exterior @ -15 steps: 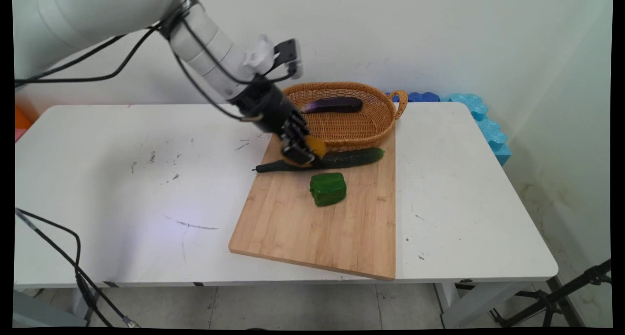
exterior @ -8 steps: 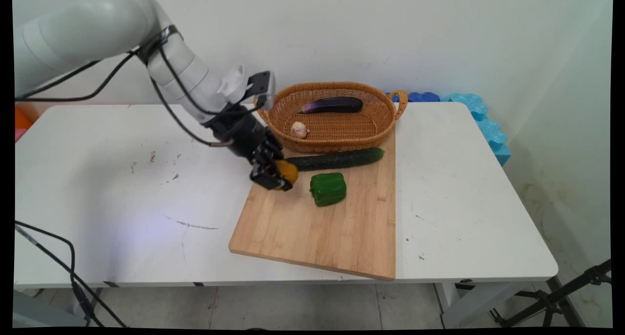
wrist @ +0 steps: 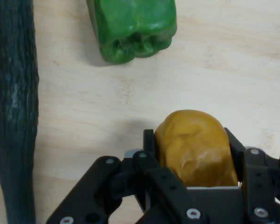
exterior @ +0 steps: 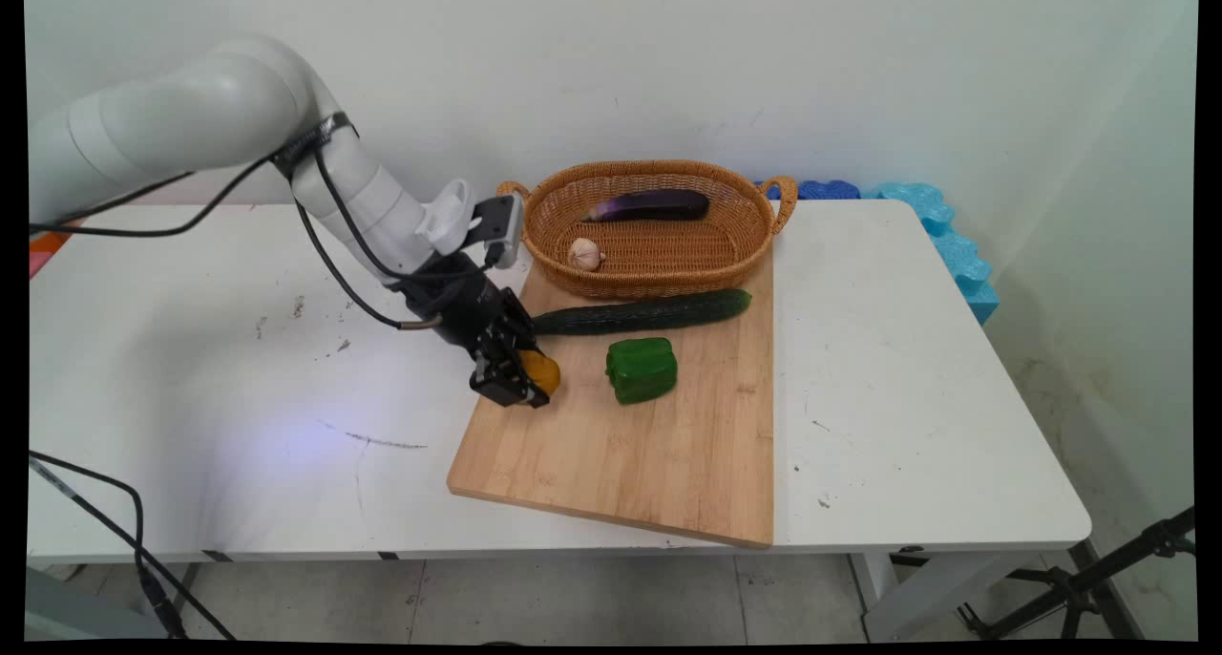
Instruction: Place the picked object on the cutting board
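Gripper (wrist: 191,149) jaws closed snugly around a potato (wrist: 196,147) just above the cutting board (exterior: 659,445), near green pepper (exterior: 642,369); potato looks firm, light, mid-body grip.

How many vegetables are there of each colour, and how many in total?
Green: 2, the cucumber and the bell pepper.
Purple: 1, the eggplant.
Whitish: 1, the garlic.
Yellow-brown: 1, the potato in the pincer.
Total: 5.
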`<state>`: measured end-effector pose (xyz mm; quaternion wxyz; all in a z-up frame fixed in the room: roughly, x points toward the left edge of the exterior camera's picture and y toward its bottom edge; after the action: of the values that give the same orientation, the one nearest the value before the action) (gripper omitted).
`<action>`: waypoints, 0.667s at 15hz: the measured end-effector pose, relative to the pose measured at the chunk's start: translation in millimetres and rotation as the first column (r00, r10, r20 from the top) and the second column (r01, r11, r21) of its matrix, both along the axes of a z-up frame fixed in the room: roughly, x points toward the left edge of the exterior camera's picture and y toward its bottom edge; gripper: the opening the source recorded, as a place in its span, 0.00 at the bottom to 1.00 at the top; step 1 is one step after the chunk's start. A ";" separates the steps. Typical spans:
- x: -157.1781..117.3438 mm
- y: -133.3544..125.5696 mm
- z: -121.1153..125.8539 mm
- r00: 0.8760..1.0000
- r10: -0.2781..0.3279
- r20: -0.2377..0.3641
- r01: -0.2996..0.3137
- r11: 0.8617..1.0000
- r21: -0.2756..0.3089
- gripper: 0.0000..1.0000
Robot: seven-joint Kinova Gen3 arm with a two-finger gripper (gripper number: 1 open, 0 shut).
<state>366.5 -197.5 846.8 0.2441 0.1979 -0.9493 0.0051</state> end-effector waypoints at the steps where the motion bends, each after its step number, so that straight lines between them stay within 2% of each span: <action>1: 0.2 -0.7 -5.3 1.000 0.000 0.000 0.000 1.000 0.001 0.00; 10: -5.0 -8.7 -38.2 1.000 0.017 -0.021 -0.017 1.000 -0.012 0.00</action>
<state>361.5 -206.2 808.6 0.2552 0.2045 -0.9450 0.0106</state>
